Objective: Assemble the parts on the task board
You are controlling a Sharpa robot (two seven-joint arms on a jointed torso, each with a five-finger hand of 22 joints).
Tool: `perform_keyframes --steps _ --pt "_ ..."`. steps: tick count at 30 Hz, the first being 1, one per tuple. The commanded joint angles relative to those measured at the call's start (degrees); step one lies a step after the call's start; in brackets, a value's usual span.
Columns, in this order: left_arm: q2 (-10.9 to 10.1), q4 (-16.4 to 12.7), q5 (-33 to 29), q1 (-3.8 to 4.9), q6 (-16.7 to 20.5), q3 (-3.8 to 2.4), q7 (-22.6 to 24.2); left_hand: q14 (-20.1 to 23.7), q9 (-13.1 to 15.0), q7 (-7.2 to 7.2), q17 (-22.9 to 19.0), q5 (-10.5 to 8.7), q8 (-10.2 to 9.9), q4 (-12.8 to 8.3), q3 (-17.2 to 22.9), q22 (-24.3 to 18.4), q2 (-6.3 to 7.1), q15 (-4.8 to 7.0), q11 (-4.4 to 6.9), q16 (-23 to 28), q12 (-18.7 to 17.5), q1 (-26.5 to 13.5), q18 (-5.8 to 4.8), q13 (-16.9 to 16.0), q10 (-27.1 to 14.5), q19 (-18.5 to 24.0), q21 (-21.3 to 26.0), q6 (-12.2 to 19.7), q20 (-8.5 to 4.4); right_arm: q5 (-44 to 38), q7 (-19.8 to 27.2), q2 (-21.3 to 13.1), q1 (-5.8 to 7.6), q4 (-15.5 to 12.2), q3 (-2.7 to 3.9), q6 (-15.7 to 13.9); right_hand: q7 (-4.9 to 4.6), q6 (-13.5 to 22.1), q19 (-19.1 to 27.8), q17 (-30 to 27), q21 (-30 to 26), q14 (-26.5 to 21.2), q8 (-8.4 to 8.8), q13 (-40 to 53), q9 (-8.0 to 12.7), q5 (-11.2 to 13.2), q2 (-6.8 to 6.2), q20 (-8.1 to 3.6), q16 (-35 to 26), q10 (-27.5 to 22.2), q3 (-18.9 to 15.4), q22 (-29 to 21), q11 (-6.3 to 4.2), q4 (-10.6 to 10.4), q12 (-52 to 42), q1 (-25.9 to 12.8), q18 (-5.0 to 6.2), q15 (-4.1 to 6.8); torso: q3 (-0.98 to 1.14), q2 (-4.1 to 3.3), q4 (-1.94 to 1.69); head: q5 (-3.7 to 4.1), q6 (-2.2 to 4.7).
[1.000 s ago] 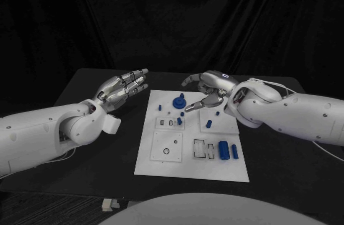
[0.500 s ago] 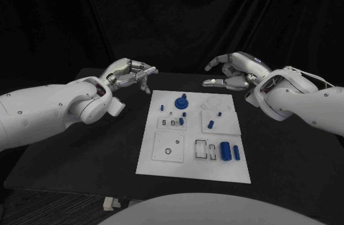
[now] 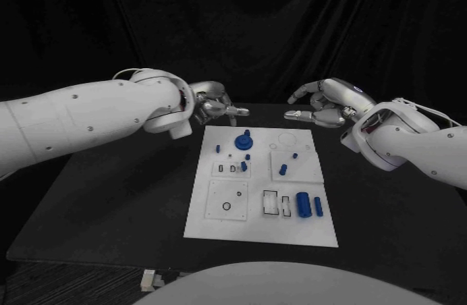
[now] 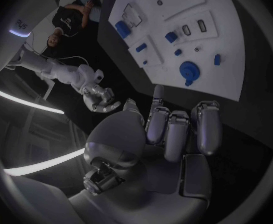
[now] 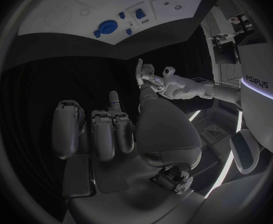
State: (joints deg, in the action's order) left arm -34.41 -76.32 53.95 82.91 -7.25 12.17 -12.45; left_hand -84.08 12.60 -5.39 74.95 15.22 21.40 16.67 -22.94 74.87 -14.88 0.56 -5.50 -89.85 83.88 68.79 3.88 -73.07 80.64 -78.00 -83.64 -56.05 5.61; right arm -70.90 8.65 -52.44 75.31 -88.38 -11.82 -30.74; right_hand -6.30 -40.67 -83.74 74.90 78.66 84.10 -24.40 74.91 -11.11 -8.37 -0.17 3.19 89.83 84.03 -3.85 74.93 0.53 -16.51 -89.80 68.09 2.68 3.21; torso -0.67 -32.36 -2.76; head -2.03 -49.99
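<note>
Board (image 3: 261,217) is lying mid-counter (image 3: 117,210) with blue parts (image 3: 243,142) on it, and we are holding both hands empty just beyond its far edge, left hand (image 3: 209,104) curled, right hand (image 3: 321,102) curled too, about equally near.

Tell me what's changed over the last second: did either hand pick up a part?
No. The right hand rose off the task board and drew back past its far edge, holding nothing. The left hand swung from the board's left side to its far-left corner, also holding nothing. The blue parts, including the round blue part, lie as before.
</note>
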Motion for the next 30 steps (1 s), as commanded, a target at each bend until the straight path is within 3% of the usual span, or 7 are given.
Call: perform_keyframes --steps 1,2,3,8,10,14,30 --pt "3.08 1.20 4.99 0.35 -16.36 -0.07 -15.26 -5.92 0.80 0.30 15.05 -1.60 0.48 -0.19 -0.47 1.92 -0.53 0.58 4.10 -0.15 6.12 -1.41 -0.65 -16.93 9.36 -1.08 -0.69 -1.02 -0.23 0.30 -1.46 -0.33 -0.66 -0.03 0.02 1.48 -0.02 -0.35 -1.38 15.10 0.09 5.90 -0.16 15.09 0.08 -0.32 0.42 0.28 0.17 5.97 -0.08 11.56 0.40 0.01 -0.20 0.44 -0.01 -0.43 0.36 0.14 0.68 -0.55 -0.01" --pt "4.65 1.86 5.18 0.42 -17.86 -0.07 -17.07 -5.92 1.17 0.44 15.05 -2.75 0.54 -0.11 -0.51 2.34 -0.66 0.70 4.23 -0.15 6.12 -1.81 -0.73 -16.93 9.36 -1.41 -0.89 -1.39 -0.35 0.30 -1.50 -0.43 -0.92 -0.05 0.02 1.65 -0.04 -0.37 -1.37 15.10 0.06 5.90 -0.15 15.09 0.10 -0.42 0.45 0.28 0.17 5.97 -0.11 11.55 0.41 0.01 -0.20 0.49 0.00 -0.44 0.66 0.17 0.96 -0.87 -0.01" --pt "5.64 2.32 5.28 0.46 -18.56 -0.08 -18.13 -5.92 2.04 0.88 15.05 -6.33 0.72 -0.23 -0.28 3.50 -1.03 1.06 4.62 -0.15 6.12 -2.57 -0.97 -16.93 9.36 -2.39 -1.42 -2.48 -0.69 0.30 -1.53 -0.50 -1.11 -0.07 0.02 1.74 -0.05 -0.38 -1.37 15.10 0.07 5.90 -0.15 15.09 0.11 -0.50 0.47 0.29 0.17 5.97 -0.13 11.56 0.42 0.01 -0.20 0.53 0.00 -0.44 0.66 0.17 0.96 -0.82 -0.01" --pt "8.70 4.35 5.50 0.48 -19.55 -0.08 -21.40 -5.92 3.13 1.34 15.05 -7.13 0.45 -0.07 -0.04 5.16 -0.90 1.64 5.20 -0.15 6.12 -3.78 -1.35 -16.93 9.36 -3.87 -2.14 -3.71 -1.24 0.30 -1.75 -0.69 -1.63 -0.21 0.02 2.00 -0.07 -0.39 -1.35 15.10 0.01 5.90 -0.12 15.09 0.15 -0.69 0.53 0.30 0.17 5.97 -0.18 11.53 0.45 0.00 -0.20 0.60 0.01 -0.46 1.14 0.07 1.67 -1.77 -0.01" --pt "9.56 5.11 5.54 0.44 -19.01 -0.07 -22.28 -5.92 3.23 1.34 15.05 -7.25 -0.03 -0.13 -0.03 5.27 -0.75 1.74 5.24 -0.15 6.12 -4.06 -1.38 -16.93 9.36 -4.00 -2.18 -3.56 -1.36 0.30 -1.91 -0.78 -1.79 -0.30 0.02 2.11 -0.10 -0.40 -1.27 15.10 -0.18 5.90 -0.09 15.09 0.20 -0.91 0.55 0.31 0.17 5.97 -0.23 11.47 0.49 0.05 -0.20 0.77 0.06 -0.48 1.47 -0.07 2.11 -2.29 -0.01" --pt "10.47 5.75 5.52 0.23 -18.13 -0.06 -23.64 -5.92 3.32 1.34 15.05 -7.25 -0.52 -0.16 0.08 5.41 -0.66 1.82 5.27 -0.15 6.12 -4.23 -1.41 -16.93 9.36 -4.15 -2.22 -3.55 -1.46 0.30 -2.24 -0.81 -1.96 -0.35 0.02 2.42 -0.10 -0.39 -1.24 15.10 -0.23 5.90 -0.07 15.09 0.21 -0.95 0.55 0.32 0.17 5.97 -0.25 11.45 0.49 0.06 -0.20 0.82 0.07 -0.49 1.77 -0.21 2.44 -2.67 -0.01" --pt "11.71 6.34 5.49 -1.97 -17.15 -0.05 -26.75 -5.92 4.19 1.75 15.05 -5.83 -2.57 -0.84 1.78 5.28 0.44 2.31 5.73 -0.15 6.12 -2.60 -1.36 -16.93 9.36 -4.25 -1.92 -5.13 -1.97 0.30 -2.74 -0.76 -2.78 -0.25 0.02 3.03 -0.18 -0.36 -1.02 15.10 -0.75 5.90 0.06 15.09 0.37 -1.38 0.52 0.37 0.17 5.97 -0.41 11.28 0.58 0.18 -0.20 1.39 0.20 -0.56 1.80 -0.19 2.38 -2.85 -0.01"
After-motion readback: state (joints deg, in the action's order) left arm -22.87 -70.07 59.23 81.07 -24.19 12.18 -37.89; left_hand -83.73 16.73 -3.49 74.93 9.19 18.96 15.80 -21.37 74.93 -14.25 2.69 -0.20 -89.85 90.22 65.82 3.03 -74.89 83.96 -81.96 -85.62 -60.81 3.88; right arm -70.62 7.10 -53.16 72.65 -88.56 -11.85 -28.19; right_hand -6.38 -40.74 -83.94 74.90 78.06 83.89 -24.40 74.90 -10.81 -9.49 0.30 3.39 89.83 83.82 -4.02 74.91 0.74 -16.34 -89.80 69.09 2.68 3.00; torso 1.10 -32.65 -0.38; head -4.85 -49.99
